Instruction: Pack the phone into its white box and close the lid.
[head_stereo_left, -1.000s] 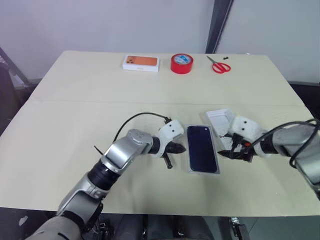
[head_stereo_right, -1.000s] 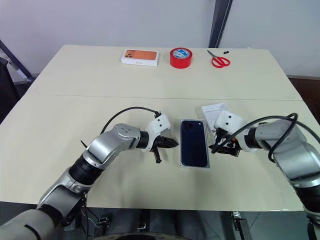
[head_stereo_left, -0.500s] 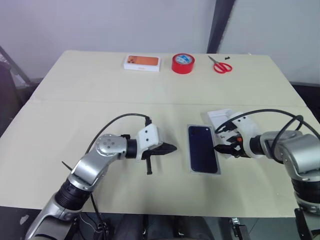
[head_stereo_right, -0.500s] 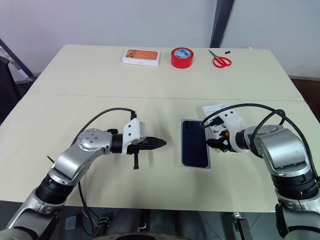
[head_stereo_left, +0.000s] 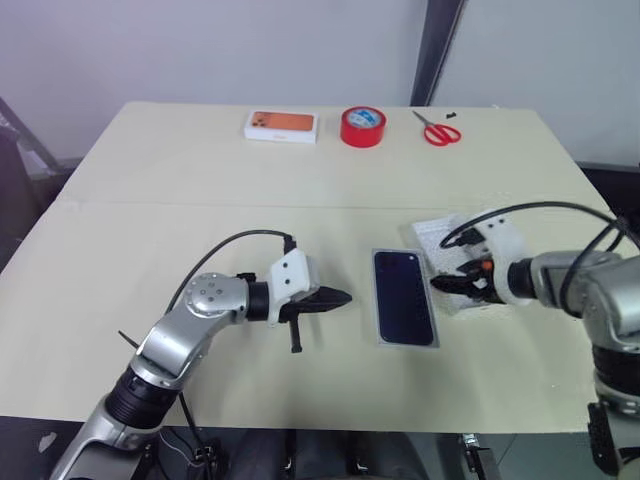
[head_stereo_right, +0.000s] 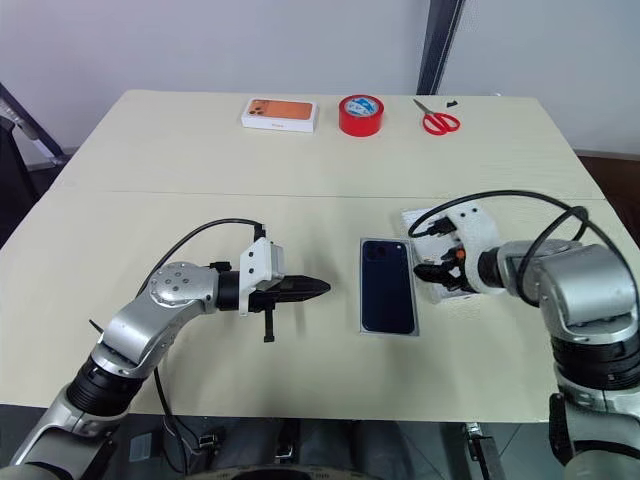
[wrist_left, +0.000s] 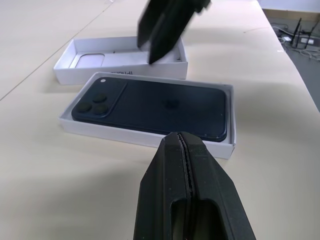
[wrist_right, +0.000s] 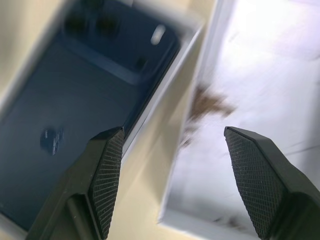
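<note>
The dark navy phone (head_stereo_left: 403, 296) lies flat inside the shallow white box (wrist_left: 145, 136) near the table's middle. To its right, the lid (head_stereo_right: 418, 222) rests open side up, close beside the box. My left gripper (head_stereo_left: 345, 297) is shut and empty; it points level at the box from the left, a short gap away. My right gripper (head_stereo_right: 428, 272) is open and hovers over the lid's edge nearest the box. In the right wrist view one finger (wrist_right: 107, 165) hangs over the phone's side and the other over the lid's pale inside (wrist_right: 260, 90).
Along the far edge of the table sit a white box with an orange-picture top (head_stereo_left: 281, 125), a red tape roll (head_stereo_left: 362, 127) and red scissors (head_stereo_left: 437, 129). A black cable loops above each forearm.
My left gripper has drawn back to the left, away from the box, still shut. My right wrist has rolled, and the gripper now sits over the lid's edge. Phone and box have stayed put.
</note>
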